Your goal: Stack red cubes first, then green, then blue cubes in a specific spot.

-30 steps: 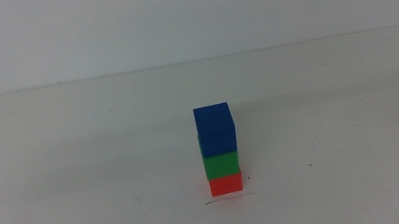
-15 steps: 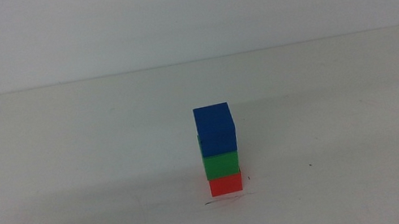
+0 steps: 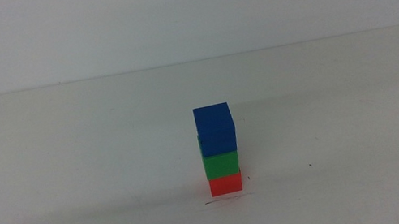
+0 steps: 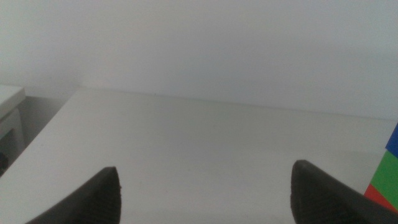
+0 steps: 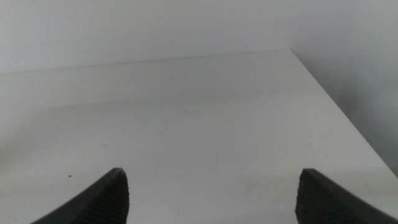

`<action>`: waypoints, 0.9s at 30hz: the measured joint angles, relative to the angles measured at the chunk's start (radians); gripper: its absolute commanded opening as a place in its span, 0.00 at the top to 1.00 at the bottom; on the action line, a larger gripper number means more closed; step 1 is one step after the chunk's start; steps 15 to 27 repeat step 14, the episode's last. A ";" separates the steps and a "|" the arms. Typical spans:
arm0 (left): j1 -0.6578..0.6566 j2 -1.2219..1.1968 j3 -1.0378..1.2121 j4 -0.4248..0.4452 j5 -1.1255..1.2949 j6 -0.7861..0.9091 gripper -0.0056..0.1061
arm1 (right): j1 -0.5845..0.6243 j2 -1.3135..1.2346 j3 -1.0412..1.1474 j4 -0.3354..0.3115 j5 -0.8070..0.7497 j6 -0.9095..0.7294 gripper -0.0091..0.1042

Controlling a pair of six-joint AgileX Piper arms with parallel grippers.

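The left pincer (image 4: 205,199) stands wide, its two dark jaws well apart with nothing between them, raised over the near left corner of the plain white table (image 3: 90,148), where only a dark tip of it shows in the middle view. The right pincer (image 5: 211,199) is likewise wide and empty, out of the middle view, facing bare table. Both sit well apart from the stack, which suggests the work is done. Near the table's middle, the small matte red cube (image 3: 226,184) rests on the marked spot (image 3: 227,198), its thin dark line just in front. The matte green cube (image 3: 222,164) sits on the red, and the deep-blue cube (image 3: 215,128) tops it, squarely enough to stand unaided.
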 measured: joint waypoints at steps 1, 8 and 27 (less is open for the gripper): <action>0.000 0.000 0.000 -0.001 0.003 0.000 0.11 | 0.000 0.000 0.005 0.000 -0.008 0.000 0.10; 0.000 0.000 0.000 -0.006 0.013 0.000 0.11 | 0.000 0.000 0.010 0.000 -0.009 0.000 0.10; 0.000 0.000 0.000 -0.006 0.014 0.000 0.11 | 0.000 0.000 0.010 0.000 0.002 0.000 0.10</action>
